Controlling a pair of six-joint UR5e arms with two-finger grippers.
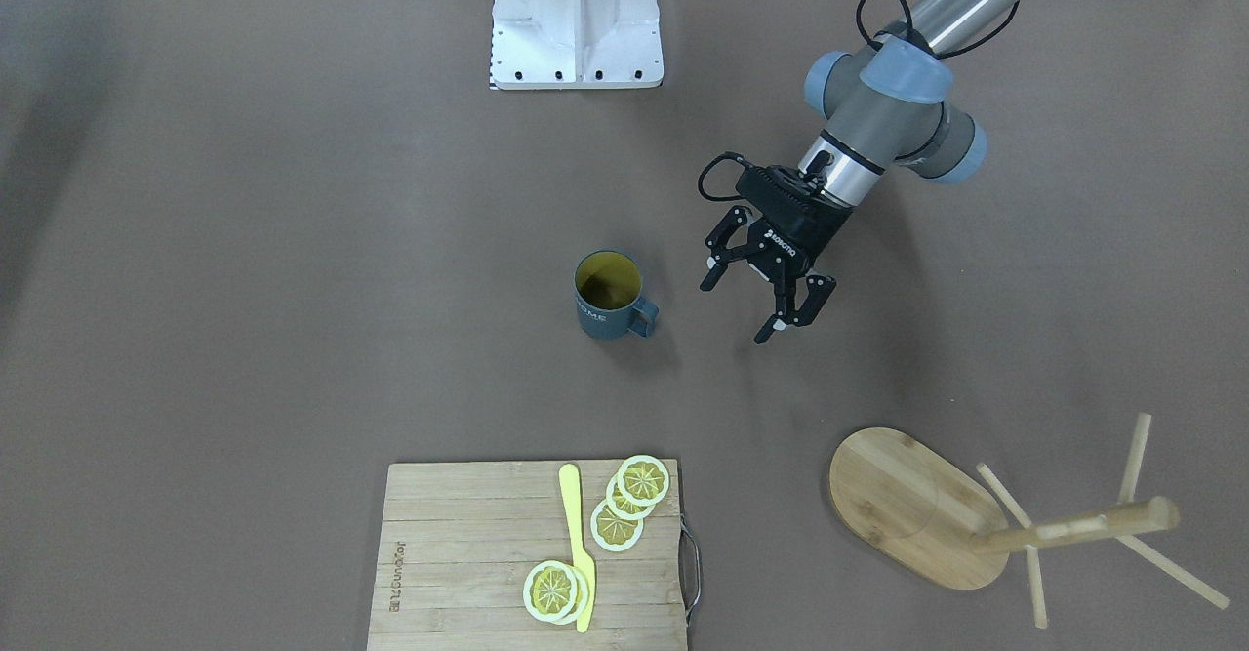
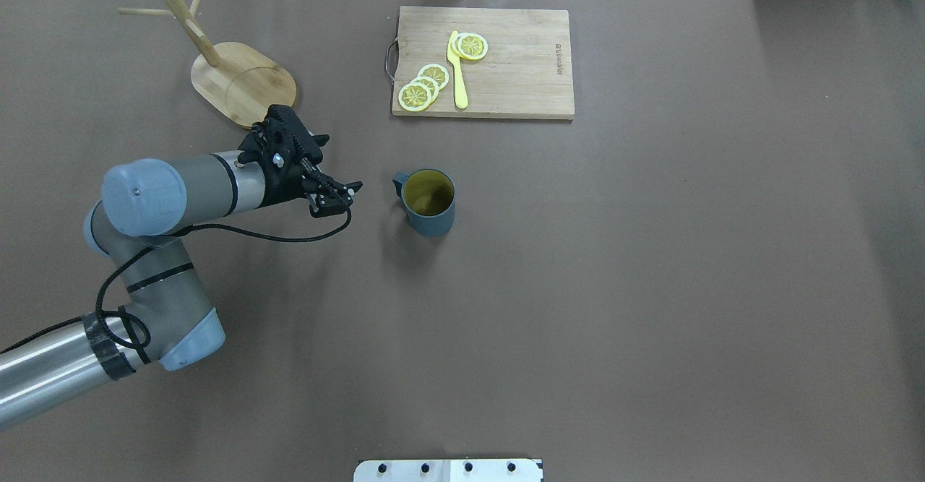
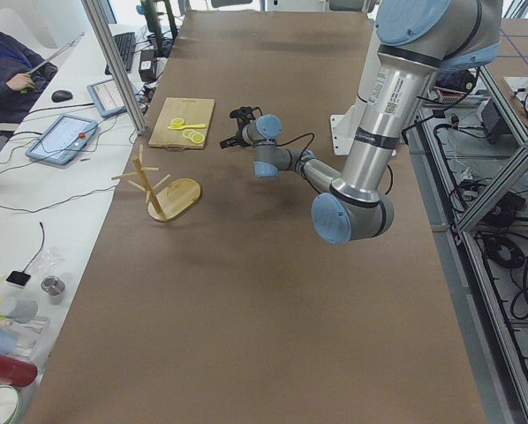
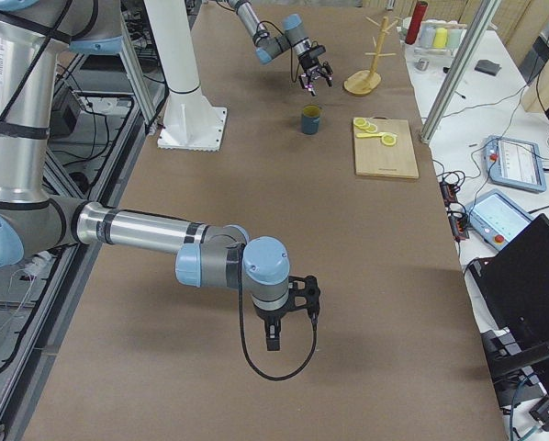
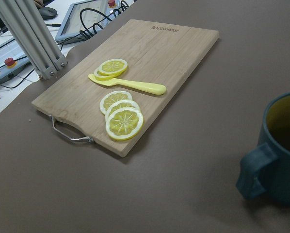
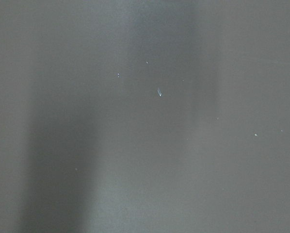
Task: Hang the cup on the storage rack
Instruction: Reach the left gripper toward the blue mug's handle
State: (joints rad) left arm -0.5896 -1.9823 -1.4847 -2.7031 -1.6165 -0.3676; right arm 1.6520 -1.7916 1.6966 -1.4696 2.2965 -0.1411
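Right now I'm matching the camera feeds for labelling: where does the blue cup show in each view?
Front-facing: cup near the centre.
Overhead: near the centre, slightly above mid-height.
Exterior left: cannot make it out.
Exterior right: small, upper middle.
Left wrist: right edge, partly cropped.
Right wrist: not in it.
Shared landmark: the cutting board with lemon slices, on the cup's far side from the robot.

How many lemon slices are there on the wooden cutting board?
5 lemon slices, all on the cutting board. Three overlap in a row beside the yellow knife, nearer the board's metal handle. Two are stacked on the knife's other side. More could be hidden beneath them.
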